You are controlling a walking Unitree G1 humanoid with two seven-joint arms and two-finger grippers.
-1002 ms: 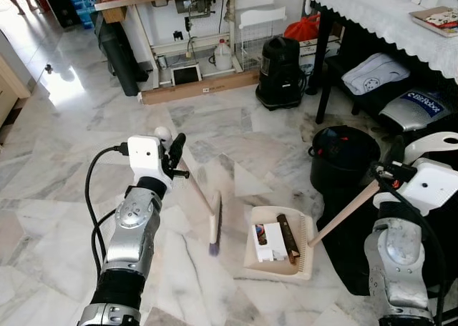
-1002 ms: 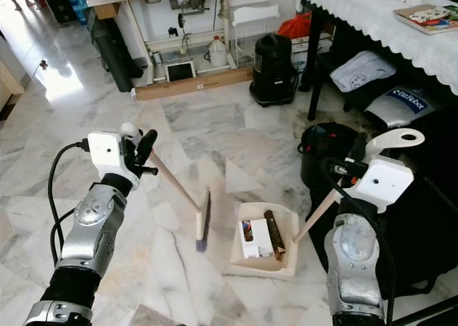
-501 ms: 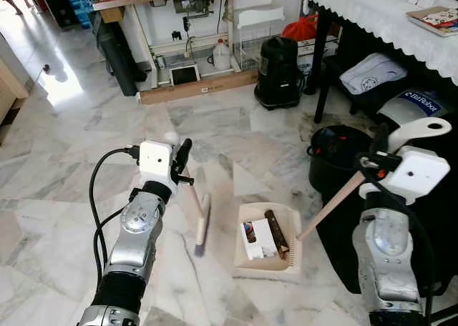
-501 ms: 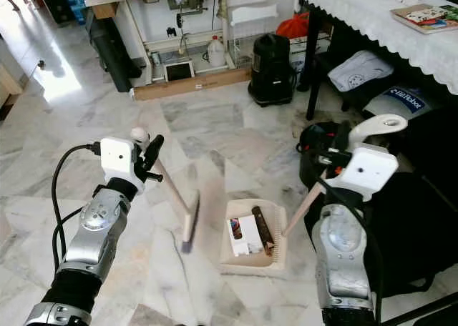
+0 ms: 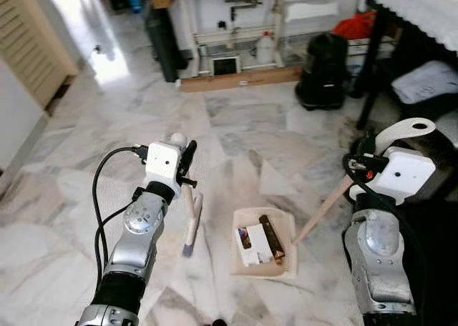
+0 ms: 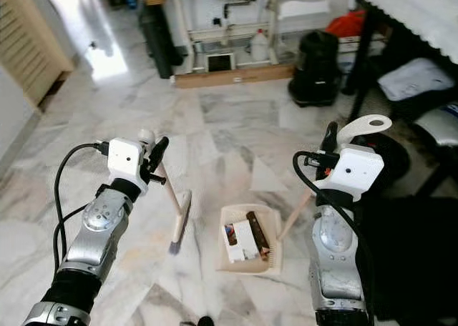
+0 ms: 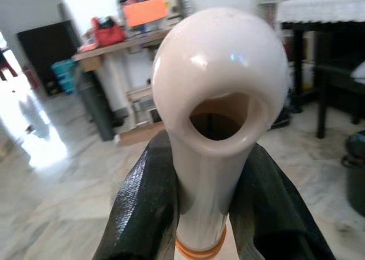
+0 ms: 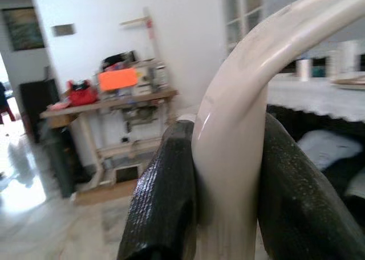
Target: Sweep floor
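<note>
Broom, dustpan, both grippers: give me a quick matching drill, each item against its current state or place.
Items:
1. broom
2. dustpan
3. left gripper
4. right gripper

States:
A. shut on the dustpan's curved handle
B. on the floor, holding debris
C. shut on the broom's handle end
D. brush head down on the marble, left of the dustpan

Pairs: 1-D, 2-B, 3-C, 4-A
</note>
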